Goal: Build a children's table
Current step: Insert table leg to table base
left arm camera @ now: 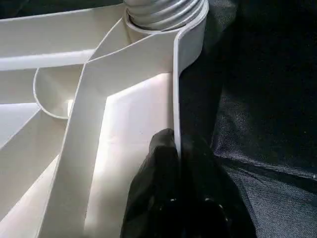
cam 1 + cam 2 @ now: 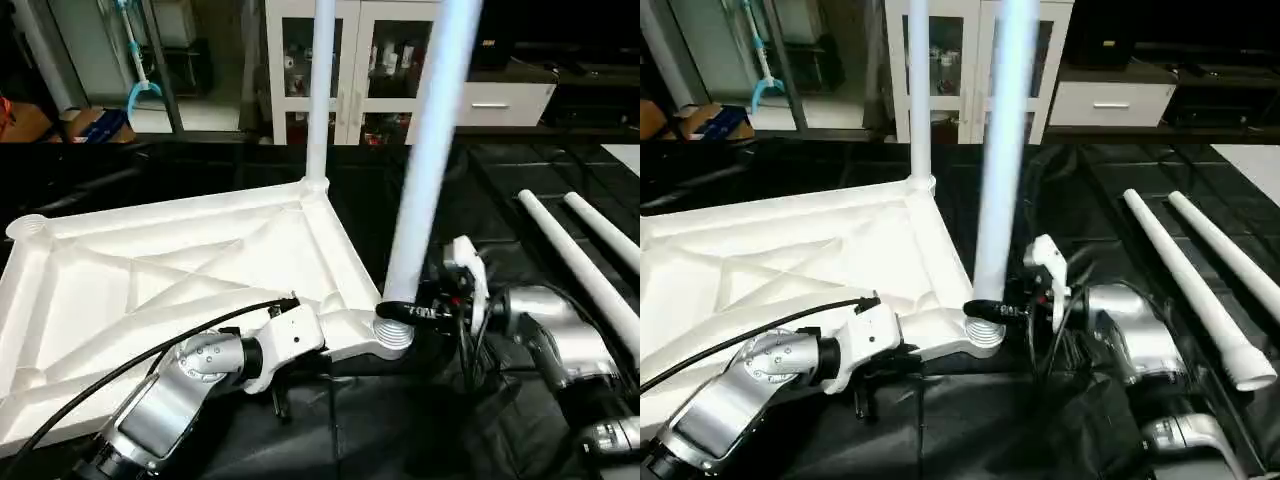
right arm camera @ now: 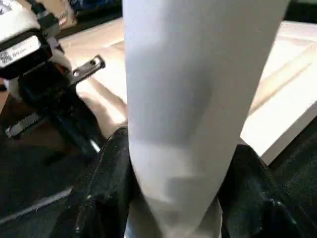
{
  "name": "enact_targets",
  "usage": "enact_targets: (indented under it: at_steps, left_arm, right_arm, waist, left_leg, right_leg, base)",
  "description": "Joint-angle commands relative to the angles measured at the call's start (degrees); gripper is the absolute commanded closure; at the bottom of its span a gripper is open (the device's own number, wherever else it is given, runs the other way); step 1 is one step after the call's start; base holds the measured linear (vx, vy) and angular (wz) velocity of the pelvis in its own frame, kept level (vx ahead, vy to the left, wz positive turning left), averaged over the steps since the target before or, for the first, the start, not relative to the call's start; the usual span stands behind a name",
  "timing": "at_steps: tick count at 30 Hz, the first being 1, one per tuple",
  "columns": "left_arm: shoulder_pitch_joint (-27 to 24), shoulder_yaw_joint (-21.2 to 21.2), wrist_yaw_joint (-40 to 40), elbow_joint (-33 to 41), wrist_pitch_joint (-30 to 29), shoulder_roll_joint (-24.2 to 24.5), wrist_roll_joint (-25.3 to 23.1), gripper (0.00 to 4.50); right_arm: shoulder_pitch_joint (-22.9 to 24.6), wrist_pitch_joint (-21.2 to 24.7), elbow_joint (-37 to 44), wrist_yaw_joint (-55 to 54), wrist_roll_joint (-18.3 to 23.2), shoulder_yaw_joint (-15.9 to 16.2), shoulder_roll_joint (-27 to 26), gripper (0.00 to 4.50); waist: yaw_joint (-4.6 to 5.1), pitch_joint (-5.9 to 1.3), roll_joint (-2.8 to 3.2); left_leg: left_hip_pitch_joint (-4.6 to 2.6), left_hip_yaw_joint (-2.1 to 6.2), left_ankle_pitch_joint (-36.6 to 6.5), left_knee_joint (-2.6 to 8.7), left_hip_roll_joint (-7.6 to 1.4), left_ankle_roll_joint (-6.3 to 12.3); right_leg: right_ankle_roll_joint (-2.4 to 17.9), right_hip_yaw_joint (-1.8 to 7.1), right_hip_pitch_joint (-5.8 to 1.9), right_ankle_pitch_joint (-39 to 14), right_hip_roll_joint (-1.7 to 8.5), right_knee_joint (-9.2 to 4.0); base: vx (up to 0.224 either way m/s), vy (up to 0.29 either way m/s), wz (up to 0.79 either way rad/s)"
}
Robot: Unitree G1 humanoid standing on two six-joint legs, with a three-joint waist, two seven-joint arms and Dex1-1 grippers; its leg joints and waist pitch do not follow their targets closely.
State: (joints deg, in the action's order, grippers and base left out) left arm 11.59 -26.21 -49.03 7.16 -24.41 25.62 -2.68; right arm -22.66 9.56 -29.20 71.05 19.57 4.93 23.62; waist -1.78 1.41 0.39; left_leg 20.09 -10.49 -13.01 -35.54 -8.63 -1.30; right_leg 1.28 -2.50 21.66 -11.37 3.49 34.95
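The left hand [image 1: 176,163] pinches the tabletop [image 2: 150,270] rim at 6 o'clock; the right hand [image 3: 173,198] clasps the upright leg [image 2: 425,160] at 3 o'clock.

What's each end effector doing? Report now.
Left end effector: shut on the white plastic square table top's rim.
Right end effector: clamped around the upright white tapered leg.

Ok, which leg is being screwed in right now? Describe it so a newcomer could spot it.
Start at the white table top lying ribbed side up on the black cloth. At its near right corner socket a tall white leg stands upright, with the right claw around its base. Unlike the far corner's leg, its threads still show; two more legs lie flat.
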Motion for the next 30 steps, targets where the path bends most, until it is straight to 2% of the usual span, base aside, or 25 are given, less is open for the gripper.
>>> enact_targets:
  at_steps: [1, 4, 6, 8, 10, 12, 14, 19, 22, 23, 25, 27, 30]
  left_arm:
    - [0.37, -1.60, -1.14, 1.51, 1.59, -1.14, 1.12, 4.50]
    - [0.46, -1.47, -1.00, 1.47, 1.55, -1.27, 1.16, 4.50]
    - [0.54, -1.46, -1.02, 1.41, 1.62, -1.28, 1.12, 4.50]
    - [0.69, -1.45, -1.04, 1.26, 1.73, -1.27, 1.01, 4.50]
    - [0.82, -1.39, -1.09, 1.28, 1.70, -1.20, 0.96, 4.50]
    - [0.82, -1.38, -1.12, 1.34, 1.64, -1.14, 0.95, 4.50]
    - [0.75, -1.39, -1.14, 1.43, 1.61, -1.05, 0.94, 4.50]
    - [0.48, -1.54, -0.93, 1.48, 1.72, -0.56, 0.36, 4.50]
    - [0.57, -1.58, -0.60, 1.39, 1.85, -0.43, -0.08, 4.50]
    - [0.83, -1.44, 0.07, 1.00, 2.02, -0.59, -0.53, 4.50]
    - [1.06, -1.37, 0.48, 0.64, 2.17, -0.72, -0.81, 4.50]
    - [1.30, -1.25, 0.94, 0.17, 2.48, -0.97, -1.00, 4.50]
    - [1.47, -1.37, 1.11, 0.00, 2.66, -0.94, -1.27, 4.50]
  right_arm:
    - [4.64, 1.22, -1.16, -4.11, -2.46, 0.33, 0.02, 2.57]
    - [7.44, 0.55, 0.65, -5.64, -2.11, -0.55, -0.56, 2.57]
    - [10.36, -2.52, 2.43, -7.71, -3.75, 0.12, -0.86, 2.58]
    - [11.69, -4.00, 3.13, -9.69, -4.62, 0.02, -1.42, 2.58]
    - [12.39, -5.51, 3.20, -10.83, -5.70, 0.18, -1.49, 2.58]
    - [12.97, -5.73, 3.51, -10.68, -5.93, 0.46, -1.37, 2.58]
    - [13.80, -4.94, 4.51, -10.82, -5.45, 0.26, -1.54, 2.58]
    - [13.87, -5.15, 2.90, -12.50, -6.73, 0.82, -1.06, 2.58]
    - [13.53, -7.12, 1.64, -13.91, -7.84, 1.05, -0.88, 2.58]
    - [13.41, -8.94, 1.28, -14.10, -8.46, 1.26, -0.87, 2.58]
    - [13.39, -9.94, 1.20, -13.93, -8.65, 1.52, -0.89, 2.59]
    - [13.36, -11.26, 1.12, -13.94, -9.70, 2.34, -0.78, 2.59]
    - [13.36, -13.96, 0.87, -13.41, -12.77, 4.84, 0.17, 2.59]
  waist:
    - [0.38, -1.59, -0.17]
    - [0.34, -1.57, -0.18]
    - [0.32, -1.49, 0.13]
    - [0.32, -1.31, 0.11]
    - [0.62, -1.25, 0.10]
    - [0.86, -1.12, 0.08]
    - [0.83, -1.07, 0.04]
    - [0.91, -1.08, -0.18]
    - [0.96, -0.88, -0.06]
    - [1.06, -0.87, -0.09]
    - [1.25, -0.96, -0.12]
    - [1.53, -0.83, -0.07]
    - [2.12, -0.60, -0.08]
  left_leg:
    - [-0.41, 2.28, -16.72, 5.48, -4.84, 1.25]
    - [-0.54, 2.35, -17.49, 5.65, -4.91, 0.77]
    - [-0.64, 2.31, -18.10, 5.72, -4.89, 0.52]
    - [-0.75, 2.29, -19.47, 5.83, -4.88, 0.12]
    - [-0.44, 2.60, -20.91, 6.05, -4.88, -0.29]
    - [-0.53, 2.76, -23.26, 6.13, -4.80, -0.71]
    - [-0.61, 2.80, -23.65, 6.16, -4.83, -0.71]
    - [-0.45, 2.86, -23.59, 6.34, -4.86, -0.65]
    - [-0.50, 2.87, -24.48, 6.41, -4.86, -0.82]
    - [-0.72, 2.95, -25.73, 6.44, -4.84, -1.15]
    - [-0.72, 3.08, -25.91, 6.65, -4.87, -1.36]
    - [-0.75, 3.08, -26.78, 6.82, -4.93, -1.44]
    - [-0.79, 3.35, -29.86, 6.99, -4.89, -2.14]
  right_leg:
    - [11.49, 2.90, -1.00, -19.00, 5.03, -5.21]
    - [10.76, 3.02, -0.86, -19.78, 4.97, -5.29]
    - [10.52, 3.06, -0.65, -19.82, 4.94, -5.44]
    - [10.19, 3.15, -0.42, -20.92, 4.99, -5.67]
    - [9.64, 3.05, -0.63, -22.69, 4.98, -5.66]
    - [8.83, 3.07, -0.44, -25.48, 5.03, -5.93]
    - [8.30, 3.17, -0.29, -26.55, 5.08, -6.13]
    - [7.91, 3.19, -0.29, -26.17, 5.06, -6.16]
    - [7.61, 3.18, -0.06, -28.00, 5.19, -6.46]
    - [7.11, 3.10, 0.05, -29.57, 5.20, -6.69]
    - [6.66, 2.99, -0.03, -29.31, 5.11, -6.78]
    - [6.85, 2.95, 0.15, -28.33, 4.98, -6.92]
    - [6.14, 2.72, 0.27, -31.13, 5.06, -7.16]
  base:
    - [0.000, 0.000, 0.00]
    - [0.000, 0.000, 0.00]
    - [0.000, 0.000, 0.00]
    - [0.000, 0.000, 0.00]
    - [0.000, 0.000, 0.00]
    - [0.000, 0.000, 0.00]
    - [0.000, 0.000, 0.00]
    - [0.000, 0.000, 0.00]
    - [0.000, 0.000, 0.00]
    - [0.000, 0.000, 0.00]
    - [0.000, 0.000, 0.00]
    - [0.000, 0.000, 0.00]
    - [0.000, 0.000, 0.00]
